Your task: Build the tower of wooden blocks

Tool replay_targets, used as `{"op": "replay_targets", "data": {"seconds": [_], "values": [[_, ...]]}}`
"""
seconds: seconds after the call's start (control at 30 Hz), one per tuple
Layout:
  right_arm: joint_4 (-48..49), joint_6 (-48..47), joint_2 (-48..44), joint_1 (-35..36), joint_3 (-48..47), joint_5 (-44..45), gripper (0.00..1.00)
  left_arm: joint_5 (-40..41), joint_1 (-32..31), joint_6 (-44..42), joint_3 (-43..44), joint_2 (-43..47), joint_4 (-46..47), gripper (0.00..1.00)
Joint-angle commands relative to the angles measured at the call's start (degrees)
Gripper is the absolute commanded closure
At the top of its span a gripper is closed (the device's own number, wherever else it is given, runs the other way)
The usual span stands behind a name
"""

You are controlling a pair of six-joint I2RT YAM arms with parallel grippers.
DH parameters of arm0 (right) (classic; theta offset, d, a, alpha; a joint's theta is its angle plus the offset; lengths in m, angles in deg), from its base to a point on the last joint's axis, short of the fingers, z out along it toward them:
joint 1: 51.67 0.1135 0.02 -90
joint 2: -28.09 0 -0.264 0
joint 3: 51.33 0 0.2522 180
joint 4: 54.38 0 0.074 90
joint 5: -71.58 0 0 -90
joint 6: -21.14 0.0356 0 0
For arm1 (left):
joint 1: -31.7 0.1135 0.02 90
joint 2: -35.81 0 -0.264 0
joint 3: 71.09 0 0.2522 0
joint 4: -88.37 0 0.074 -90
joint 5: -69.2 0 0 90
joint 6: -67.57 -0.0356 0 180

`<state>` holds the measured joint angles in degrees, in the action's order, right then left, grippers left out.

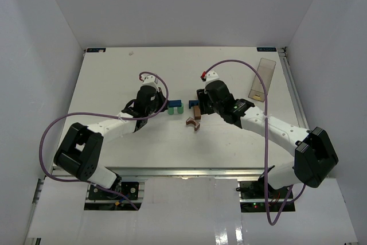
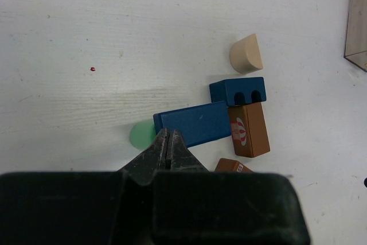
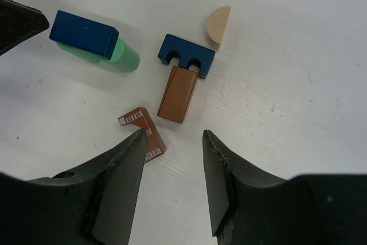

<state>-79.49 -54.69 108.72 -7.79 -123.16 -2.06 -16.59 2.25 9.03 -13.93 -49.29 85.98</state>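
A long blue block [image 1: 175,105] rests on green cylinders [image 1: 171,111] at the table's middle. In the left wrist view, the blue block [image 2: 195,121] lies just past my shut, empty left gripper [image 2: 168,136], with green [image 2: 140,134] showing beside it. A notched blue piece [image 3: 184,54], a brown brick [image 3: 178,94], a tan half-round [image 3: 218,26] and a brown arch [image 3: 137,120] lie flat nearby. My right gripper [image 3: 173,134] is open and empty, and its left finger overlaps the arch. In the top view, the left gripper [image 1: 162,109] and right gripper [image 1: 202,114] flank the blocks.
A clear rectangular plastic box [image 1: 264,78] lies at the back right, and its edge shows in the left wrist view [image 2: 358,21]. White walls enclose the table. The left gripper's tip shows in the right wrist view [image 3: 17,24].
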Motion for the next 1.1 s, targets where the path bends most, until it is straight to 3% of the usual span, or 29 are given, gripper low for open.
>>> {"op": "replay_targets", "data": {"seconds": [0.0, 0.17, 0.3, 0.4, 0.43, 0.53, 0.6, 0.7, 0.9, 1.07], "values": [[2.21, -0.55, -1.88, -0.02, -0.38, 0.78, 0.5, 3.16, 0.19, -0.35, 2.14, 0.62, -1.71, 1.0], [3.65, -1.94, -0.09, -0.25, -0.54, 3.24, 0.48, 4.0, 0.18, -0.26, 1.04, 2.48, -1.52, 1.0], [3.8, -0.89, 8.61, -3.58, -6.09, 6.4, 0.49, 5.95, 0.2, 0.21, -0.31, 6.02, -1.64, 1.0], [3.85, 0.16, 15.77, -5.89, -11.14, -1.61, 0.5, 6.98, 0.18, 0.34, -3.2, 12.15, -0.18, 0.99], [3.49, -0.55, 17.44, -5.82, -12.48, -2.66, 0.49, 7.31, 0.18, 0.26, -5.3, 15.24, 0.88, 0.86], [0.63, -0.64, 21.69, -5.91, -15.49, -2.94, 0.47, 8.26, -0.14, 0.18, -8.59, 19.53, 3.45, 0.68], [0.5, 0.15, 21.01, -5.62, -13.89, -3.96, 0.48, 9.21, -0.44, 0.18, -10.99, 22.38, 4.65, 0.38], [2.39, 0.47, 17.22, -5.0, -7.06, -5.79, 0.51, 10.21, -0.83, 0.33, -11.07, 23.24, 4.1, 0.21], [7.49, -2.62, 5.9, -2.37, 4.87, -18.44, 0.48, 8.64, -1.49, 0.67, -11.38, 23.94, 4.25, 0.12], [7.81, -4.6, 5.92, -1.25, 7.05, -24.59, 0.42, 4.11, -1.61, 1.44, -10.64, 23.88, 2.02, 0.09]]}}
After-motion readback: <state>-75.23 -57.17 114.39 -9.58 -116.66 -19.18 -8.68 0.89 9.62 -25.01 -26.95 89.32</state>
